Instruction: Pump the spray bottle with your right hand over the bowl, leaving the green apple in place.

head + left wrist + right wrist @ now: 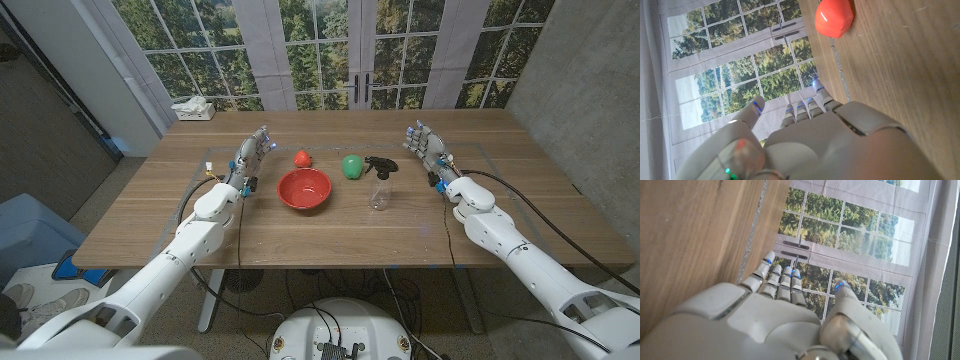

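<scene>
Behind our wooden table (330, 235) stood tall paned windows (320, 45) full of green trees, with grey curtains hanging between them. Near the table's middle we saw the spray bottle (380, 183), clear-bodied with a black trigger head, standing upright. Just beside it, toward our left and a little farther back, sat the green apple (352, 166), close to the bottle's head, though we could not tell whether they touched. Left of the apple rested the red bowl (304, 189), apart from both apple and bottle. A small red object (302, 158) lay just behind the bowl's far rim; our left wrist view showed it as a glossy red lump (835, 17) on the wood.

Our right hand (428, 150) stood on the table to the right of the bottle, well apart from it, fingers stretched out away from us and holding nothing. In the right wrist view that hand (785, 310) had its fingers straight and side by side, the thumb set off from them, pointing toward the windows. Our left hand (250, 158) stood left of the bowl, near it but not touching, fingers likewise extended and empty. The left wrist view showed that hand (810, 135) with fingers straight, thumb apart.

At the far left corner of the table lay a white tissue box (194, 108).
</scene>
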Available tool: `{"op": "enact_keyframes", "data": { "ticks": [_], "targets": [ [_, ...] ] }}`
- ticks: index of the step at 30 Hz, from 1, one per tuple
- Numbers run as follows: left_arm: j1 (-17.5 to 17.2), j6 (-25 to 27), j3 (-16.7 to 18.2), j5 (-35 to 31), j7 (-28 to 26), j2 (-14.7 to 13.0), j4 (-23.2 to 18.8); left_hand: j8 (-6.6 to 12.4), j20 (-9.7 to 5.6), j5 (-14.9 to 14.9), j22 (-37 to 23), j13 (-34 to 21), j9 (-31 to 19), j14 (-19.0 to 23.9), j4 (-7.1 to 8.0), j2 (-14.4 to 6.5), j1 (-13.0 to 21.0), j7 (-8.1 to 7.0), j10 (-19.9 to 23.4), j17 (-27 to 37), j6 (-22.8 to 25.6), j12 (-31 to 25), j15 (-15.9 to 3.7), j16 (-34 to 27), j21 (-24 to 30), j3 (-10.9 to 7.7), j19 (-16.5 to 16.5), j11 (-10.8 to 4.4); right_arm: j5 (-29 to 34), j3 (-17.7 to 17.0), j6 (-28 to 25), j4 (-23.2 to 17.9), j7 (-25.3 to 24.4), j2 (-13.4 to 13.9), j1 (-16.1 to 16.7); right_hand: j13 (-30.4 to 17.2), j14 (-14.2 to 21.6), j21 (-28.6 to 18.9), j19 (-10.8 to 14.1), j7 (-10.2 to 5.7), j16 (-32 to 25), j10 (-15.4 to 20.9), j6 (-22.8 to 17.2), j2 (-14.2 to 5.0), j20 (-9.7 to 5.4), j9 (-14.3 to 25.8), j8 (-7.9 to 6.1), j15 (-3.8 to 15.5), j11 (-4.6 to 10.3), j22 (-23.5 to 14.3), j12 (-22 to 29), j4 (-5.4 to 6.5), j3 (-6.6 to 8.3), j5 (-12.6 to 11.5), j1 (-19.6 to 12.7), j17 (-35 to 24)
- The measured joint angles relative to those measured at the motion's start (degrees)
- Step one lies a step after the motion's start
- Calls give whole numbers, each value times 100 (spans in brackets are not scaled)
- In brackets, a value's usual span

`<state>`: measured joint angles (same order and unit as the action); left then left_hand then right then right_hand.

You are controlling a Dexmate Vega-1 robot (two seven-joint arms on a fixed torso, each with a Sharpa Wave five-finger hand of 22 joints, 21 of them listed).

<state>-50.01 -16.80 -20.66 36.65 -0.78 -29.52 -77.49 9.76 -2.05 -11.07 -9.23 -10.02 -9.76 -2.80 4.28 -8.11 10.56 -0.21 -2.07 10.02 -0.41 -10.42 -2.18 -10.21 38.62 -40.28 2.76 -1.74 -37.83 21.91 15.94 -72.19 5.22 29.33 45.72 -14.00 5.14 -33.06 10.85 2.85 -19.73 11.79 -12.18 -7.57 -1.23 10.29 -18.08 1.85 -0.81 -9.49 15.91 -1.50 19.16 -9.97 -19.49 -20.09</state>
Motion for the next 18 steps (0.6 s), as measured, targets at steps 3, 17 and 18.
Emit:
{"op": "enact_keyframes", "data": {
  "ticks": [3, 17, 18],
  "targets": [
    [-77, 0, 31, -17, -119, -24, -119, 0, 0, 0, 0, 0, 0, 1, 6, -4, 4, 0, 0, 0, 0, 0, 1, 0, 0, -5, 0, 0, -8, 26, -2, 99, 161, 1, -83, 0, 31, 0, 20, 31, 0, 0, -31, -29, 20, 0, 0, -31, 0, 0, 0, -17, 16, 0, -29, 14],
    [-186, 27, 73, -20, -209, -79, -295, 22, 0, 0, 1, 1, 1, 2, 5, -4, 4, 0, 22, -1, 0, 0, 2, 0, -27, -5, 0, -21, 60, 59, 245, 167, 347, -7, -94, 43, 164, 11, 163, 103, 0, 92, -101, 101, 82, 27, 51, -124, -93, 1, 0, -180, -21, -22, -35, 122],
    [-190, 31, 75, -17, -209, -82, -304, 22, 0, 0, 1, 1, 1, 2, 5, -4, 4, 0, 22, -1, 0, 0, 2, 0, -27, -5, 0, -21, 94, 58, 289, 108, 310, 9, -43, 49, 164, 24, 163, 103, 0, 92, -102, 102, 82, 26, 51, -124, -93, 1, 0, -201, -42, -22, -36, 123]
  ]
}}
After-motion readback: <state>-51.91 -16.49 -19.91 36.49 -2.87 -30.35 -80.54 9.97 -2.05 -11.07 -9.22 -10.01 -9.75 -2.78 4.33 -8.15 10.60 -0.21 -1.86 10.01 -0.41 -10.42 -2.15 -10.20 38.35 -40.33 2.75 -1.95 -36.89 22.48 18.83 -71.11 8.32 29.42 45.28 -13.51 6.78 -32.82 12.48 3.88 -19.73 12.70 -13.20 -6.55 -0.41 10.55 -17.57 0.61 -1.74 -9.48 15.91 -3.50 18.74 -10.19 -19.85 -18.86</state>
